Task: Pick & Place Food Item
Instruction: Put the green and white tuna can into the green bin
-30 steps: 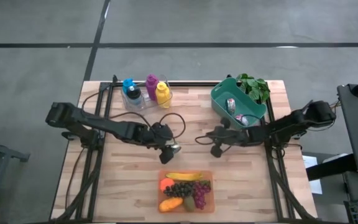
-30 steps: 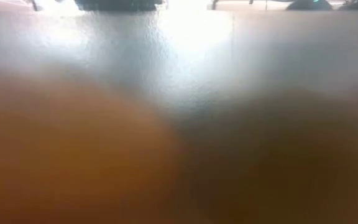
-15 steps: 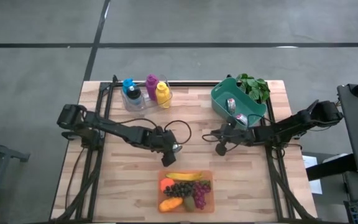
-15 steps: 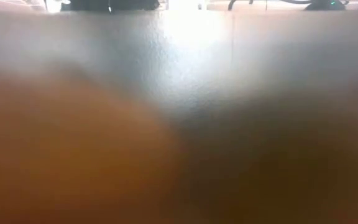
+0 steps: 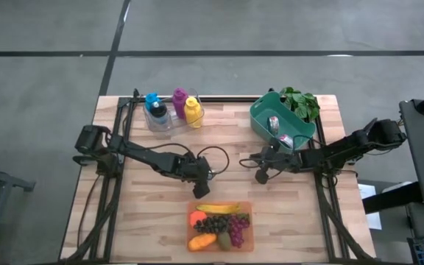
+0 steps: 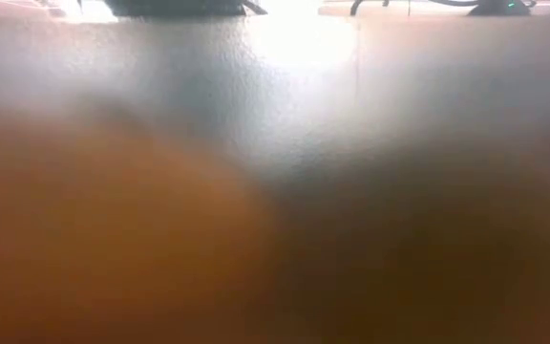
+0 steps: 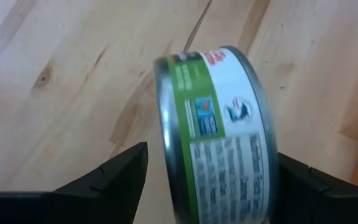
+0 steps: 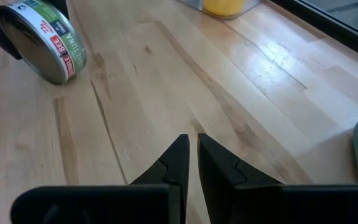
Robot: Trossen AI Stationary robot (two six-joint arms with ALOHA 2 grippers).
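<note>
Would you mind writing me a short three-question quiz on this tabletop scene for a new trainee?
1. True or false: the left gripper has a tin can between its fingers.
2. Which holds the banana and grapes? A) the green basket B) the orange tray C) the clear bottle holder
3. Fill in: the right gripper has its fingers ____ and holds nothing.

Key:
1. True. The can sits on its edge between the fingers, above the wooden table.
2. B. The tray lies at the table's near edge, between the two arms.
3. Shut. It hovers over bare wood, near the green basket.
</note>
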